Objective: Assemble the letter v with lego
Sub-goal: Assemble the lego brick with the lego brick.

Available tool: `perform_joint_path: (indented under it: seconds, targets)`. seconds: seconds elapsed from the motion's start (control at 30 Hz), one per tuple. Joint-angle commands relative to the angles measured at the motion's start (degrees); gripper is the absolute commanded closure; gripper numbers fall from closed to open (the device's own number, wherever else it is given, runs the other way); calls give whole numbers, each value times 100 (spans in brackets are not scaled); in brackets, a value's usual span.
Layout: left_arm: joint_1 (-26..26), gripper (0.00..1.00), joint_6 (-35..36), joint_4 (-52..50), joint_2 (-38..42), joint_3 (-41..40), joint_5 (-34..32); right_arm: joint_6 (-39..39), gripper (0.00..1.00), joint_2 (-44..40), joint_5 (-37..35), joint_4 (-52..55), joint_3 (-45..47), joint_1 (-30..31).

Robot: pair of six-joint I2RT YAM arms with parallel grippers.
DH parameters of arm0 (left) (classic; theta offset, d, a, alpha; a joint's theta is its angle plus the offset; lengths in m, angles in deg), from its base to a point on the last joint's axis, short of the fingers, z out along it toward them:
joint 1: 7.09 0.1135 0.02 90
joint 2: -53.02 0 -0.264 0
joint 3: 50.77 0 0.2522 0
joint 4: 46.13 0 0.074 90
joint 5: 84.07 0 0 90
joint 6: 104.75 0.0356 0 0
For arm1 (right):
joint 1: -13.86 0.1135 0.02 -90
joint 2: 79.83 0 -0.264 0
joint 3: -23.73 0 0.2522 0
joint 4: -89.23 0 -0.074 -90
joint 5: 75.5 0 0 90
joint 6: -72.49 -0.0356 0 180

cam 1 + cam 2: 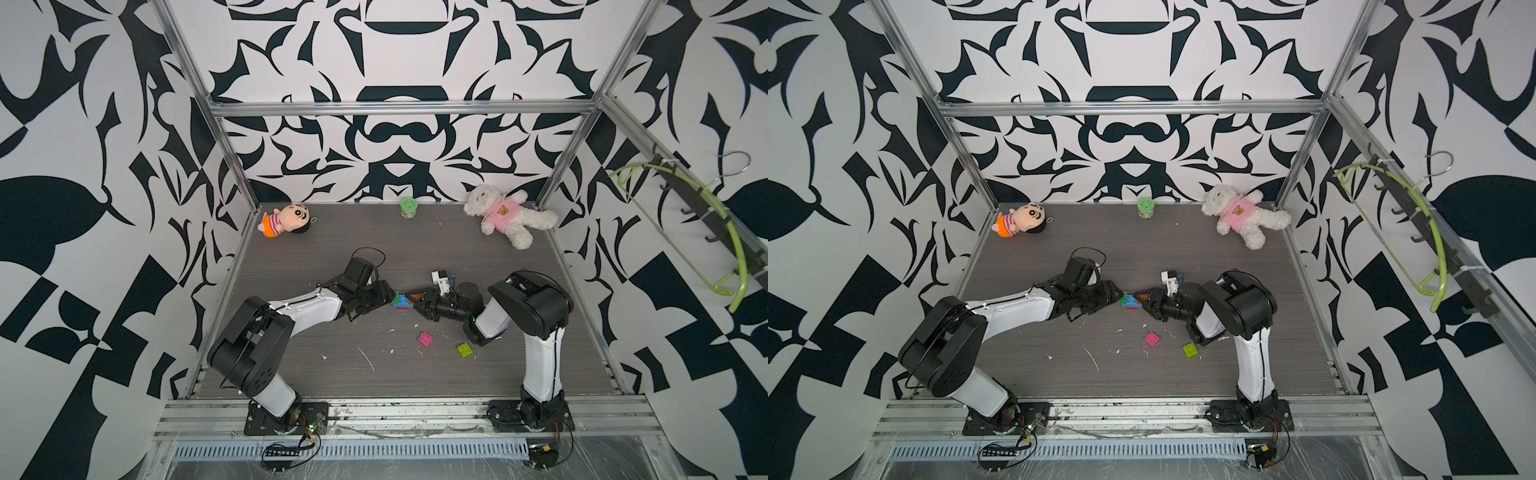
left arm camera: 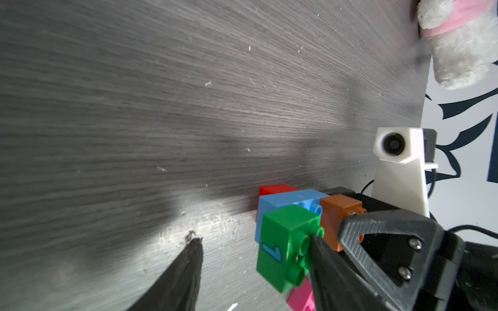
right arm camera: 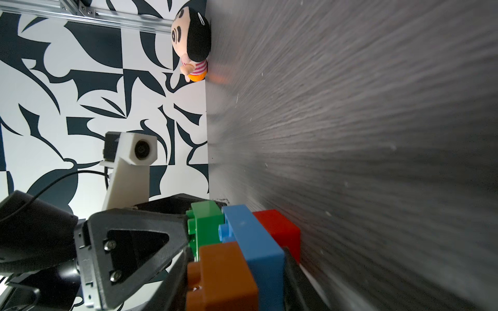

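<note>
The cluster [image 1: 402,302] of four joined bricks sat mid-desk [image 1: 332,257], with my two arms reaching in from either side of it in both top views. Seen from my left wrist, it was a dark green brick [image 2: 285,242] and an orange-brown brick [image 2: 336,215] side by side on a longer blue brick [image 2: 291,200]. A red brick [image 2: 275,189] sat on the blue one's other face, nearest the desk. Whether the red brick touched the desk I could not tell.

My right jaws were closed narrow on the cluster. From my right wrist, one finger [image 3: 175,282] pressed the orange-brown brick and the other finger [image 3: 295,272] lay against the blue brick's opposite side. My left jaws stood partly apart around the dark green brick and held nothing. One finger [image 2: 323,269] touched its studded face, while the other finger [image 2: 188,272] was clear of it, with bare desk showing in the gap.

The pink brick [image 1: 424,338] and the lime brick [image 1: 465,350] lay loose on the desk, apart from each other, nearer my bases on my right arm's side. Along the far edge lay a cartoon doll [image 1: 286,219], a green can [image 1: 408,207] and a white teddy bear [image 1: 509,214].
</note>
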Motion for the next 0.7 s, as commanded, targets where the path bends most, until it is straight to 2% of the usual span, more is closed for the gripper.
perform_joint_path:
  seconds: [0.0,0.67]
  targets:
    - [-173,37,204,-356,-159,-32,-106,-24,77,115,-126,209,68,0]
    - [-179,44,-632,971,-78,-998,-154,-137,77,274,-178,-64,131,-1]
